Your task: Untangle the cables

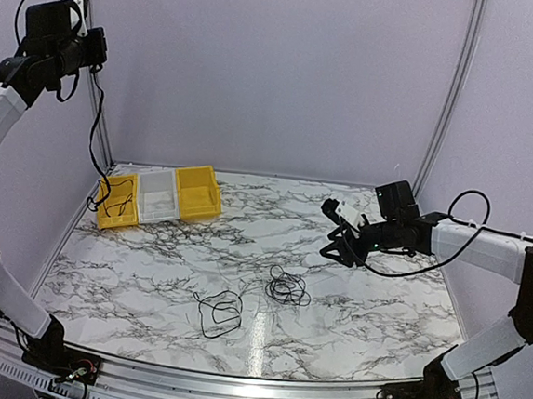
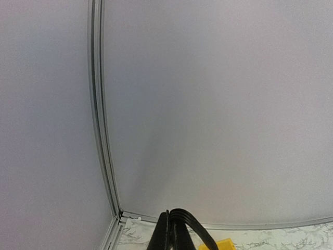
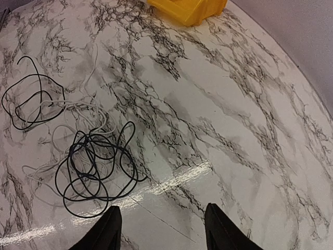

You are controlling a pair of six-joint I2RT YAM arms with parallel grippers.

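Note:
My left gripper point(image 1: 91, 49) is raised high at the far left, shut on a black cable point(image 1: 93, 133) that hangs down into the left yellow bin point(image 1: 127, 215). In the left wrist view its fingers point(image 2: 165, 234) pinch several strands of that cable point(image 2: 196, 225). A black cable tangle point(image 1: 287, 287) and a smaller black loop point(image 1: 219, 310) lie on the table's middle. My right gripper point(image 1: 342, 245) is open and empty, above the table to the right of the tangle. In the right wrist view point(image 3: 164, 229) the tangle point(image 3: 93, 169), the loop point(image 3: 31, 101) and a thin white cable point(image 3: 83, 107) lie to its left.
A white bin point(image 1: 156, 210) and a second yellow bin point(image 1: 196, 207) stand beside the first at the back left; the yellow one also shows in the right wrist view point(image 3: 190, 9). Grey walls enclose the marble table point(image 1: 379, 303) on three sides.

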